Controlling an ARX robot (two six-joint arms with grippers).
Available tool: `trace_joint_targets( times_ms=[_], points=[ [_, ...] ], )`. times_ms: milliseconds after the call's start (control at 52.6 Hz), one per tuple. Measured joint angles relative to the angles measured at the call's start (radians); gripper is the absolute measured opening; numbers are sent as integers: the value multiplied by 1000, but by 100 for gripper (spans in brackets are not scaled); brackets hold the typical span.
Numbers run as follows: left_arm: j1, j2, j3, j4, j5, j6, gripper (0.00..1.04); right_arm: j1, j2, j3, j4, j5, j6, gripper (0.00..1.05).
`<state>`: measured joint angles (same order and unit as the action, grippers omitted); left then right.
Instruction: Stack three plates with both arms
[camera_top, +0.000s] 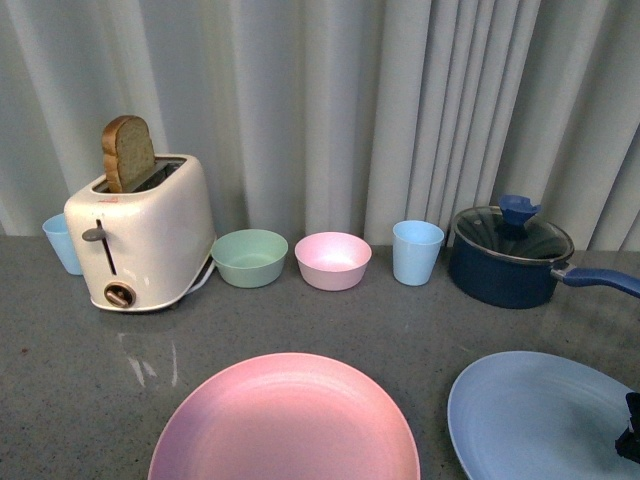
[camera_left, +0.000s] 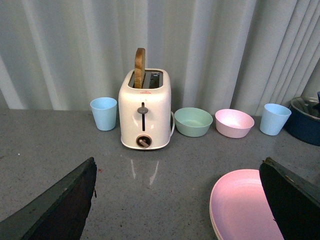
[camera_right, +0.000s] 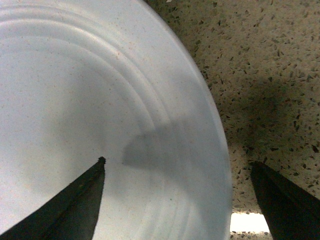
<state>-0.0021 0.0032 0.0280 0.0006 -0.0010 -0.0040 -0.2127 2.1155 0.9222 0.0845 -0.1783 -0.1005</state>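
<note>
A pink plate (camera_top: 285, 420) lies flat at the front middle of the grey table, and a light blue plate (camera_top: 540, 415) lies to its right. My right gripper (camera_right: 178, 162) is open low over the blue plate (camera_right: 75, 100). It straddles the rim, one finger over the plate and the other over bare table. In the front view only a black tip of the right gripper (camera_top: 630, 428) shows at the right edge. My left gripper (camera_left: 178, 161) is open above the table, with the pink plate (camera_left: 240, 210) beside one finger. It holds nothing.
Along the back stand a blue cup (camera_top: 62, 243), a white toaster (camera_top: 140, 240) with a bread slice, a green bowl (camera_top: 249, 257), a pink bowl (camera_top: 333, 260), another blue cup (camera_top: 417, 252) and a dark blue lidded pot (camera_top: 510, 258). A curtain hangs behind.
</note>
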Motion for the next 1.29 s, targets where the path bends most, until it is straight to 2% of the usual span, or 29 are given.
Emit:
trace_joint_targets(
  times_ms=[228, 418, 703, 931, 1083, 1292],
  points=[
    [0, 0, 0, 0, 0, 0, 98, 4, -12, -7, 14, -26, 9, 33],
    [0, 0, 0, 0, 0, 0, 98, -31, -65, -35, 13, -44, 5, 3],
    [0, 0, 0, 0, 0, 0, 98, -124, -313, -85, -72, -131, -1, 3],
    [0, 0, 0, 0, 0, 0, 98, -138, -496, -86, -158, -210, 0, 3],
    [0, 0, 0, 0, 0, 0, 98, -89, -581, -85, -171, -256, 38, 3],
    [0, 0, 0, 0, 0, 0, 98, 68, -598, -117, -42, -289, 142, 3]
  ],
)
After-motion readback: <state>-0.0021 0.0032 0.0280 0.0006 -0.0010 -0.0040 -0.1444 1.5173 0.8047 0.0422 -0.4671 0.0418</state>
